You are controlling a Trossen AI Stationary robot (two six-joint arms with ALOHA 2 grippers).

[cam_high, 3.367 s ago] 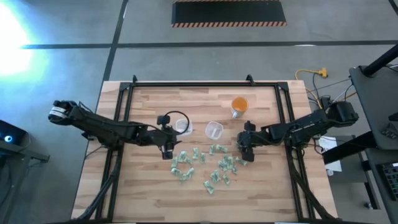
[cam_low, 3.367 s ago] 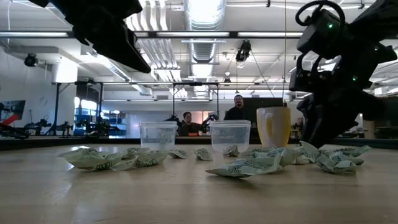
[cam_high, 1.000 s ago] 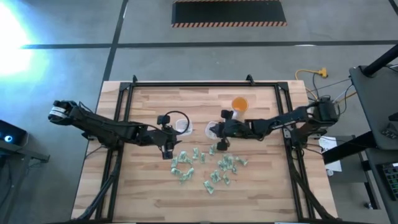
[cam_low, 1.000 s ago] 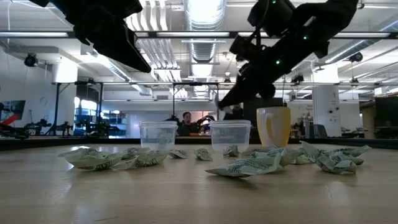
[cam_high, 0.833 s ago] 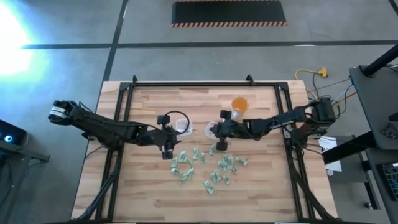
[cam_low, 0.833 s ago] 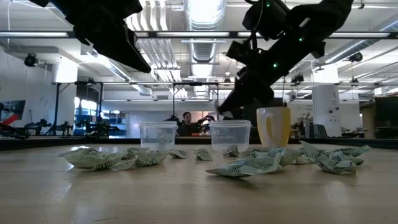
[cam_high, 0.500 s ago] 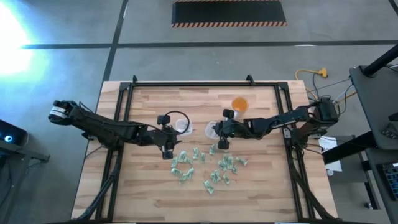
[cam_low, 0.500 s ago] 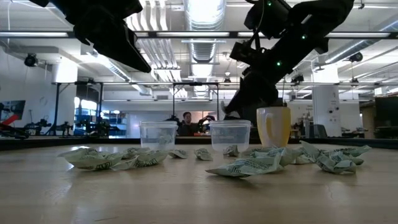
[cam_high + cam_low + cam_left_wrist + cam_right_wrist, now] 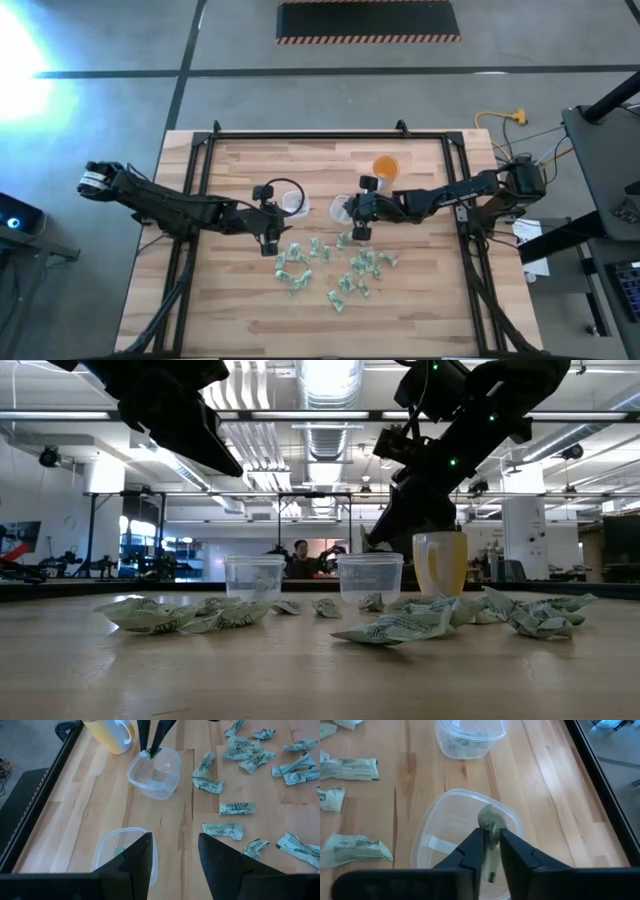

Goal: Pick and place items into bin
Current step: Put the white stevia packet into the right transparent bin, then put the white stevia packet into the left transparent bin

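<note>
1. High view: the right gripper (image 9: 350, 211) hangs over a clear plastic cup (image 9: 343, 208); the left gripper (image 9: 268, 236) waits beside the green-and-white wrappers (image 9: 345, 270) scattered on the table (image 9: 250, 300).
2. Low view: both cups stand beyond the wrappers, beside an orange cup (image 9: 440, 563).
3. Left wrist view: left fingers (image 9: 137, 862) spread, empty.
4. Right wrist view: right fingers (image 9: 475, 850) pinch one wrapper (image 9: 490, 822) above the cup.

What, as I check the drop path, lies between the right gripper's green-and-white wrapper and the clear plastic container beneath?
Nothing but air: the right wrist view shows the right gripper holding the green-and-white wrapper over the clear container's open mouth.
</note>
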